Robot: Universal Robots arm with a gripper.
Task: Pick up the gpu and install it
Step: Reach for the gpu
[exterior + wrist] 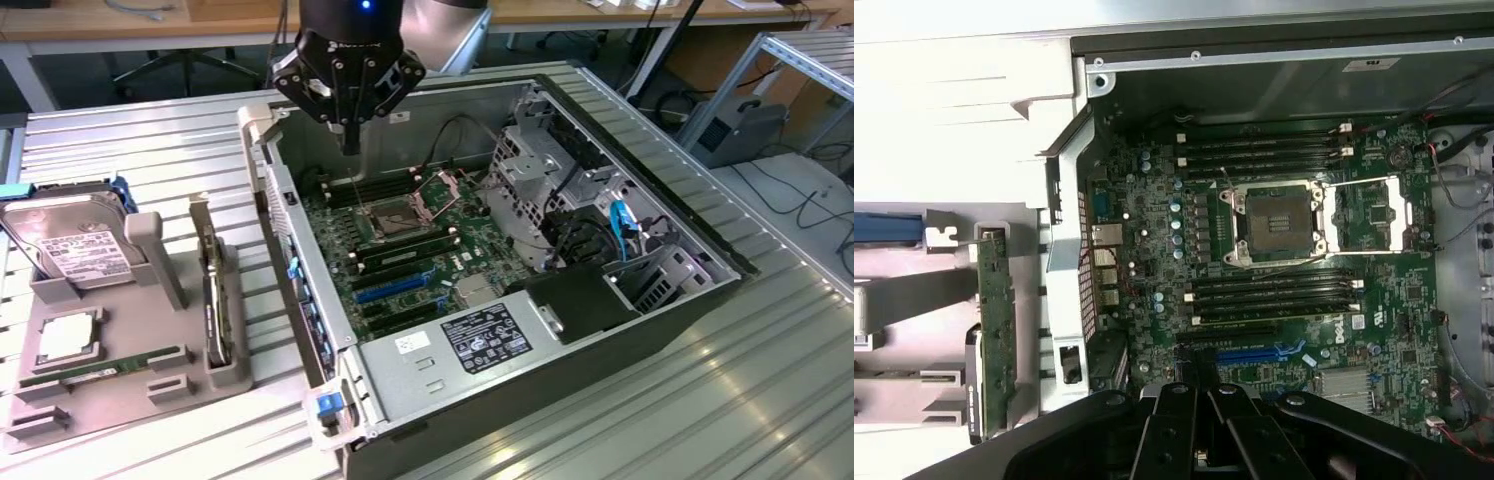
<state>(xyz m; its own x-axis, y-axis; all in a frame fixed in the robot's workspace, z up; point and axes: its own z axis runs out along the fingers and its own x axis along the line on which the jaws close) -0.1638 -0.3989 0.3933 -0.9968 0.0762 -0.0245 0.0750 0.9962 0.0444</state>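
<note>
Pickup step, not started: gripper (pixel 350 140) pinched shut, empty (hanging over the motherboard (pixel 414 255)). The gpu (pixel 210 290) stands well apart, lower down; grabbing it needs opened jaws.

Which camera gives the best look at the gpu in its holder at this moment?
The wrist view: the gpu stands on edge in the grey holder, seen from above, with part of one component-covered face showing. The exterior view shows the same card nearly edge-on, as a thin strip beside the computer case.
</note>
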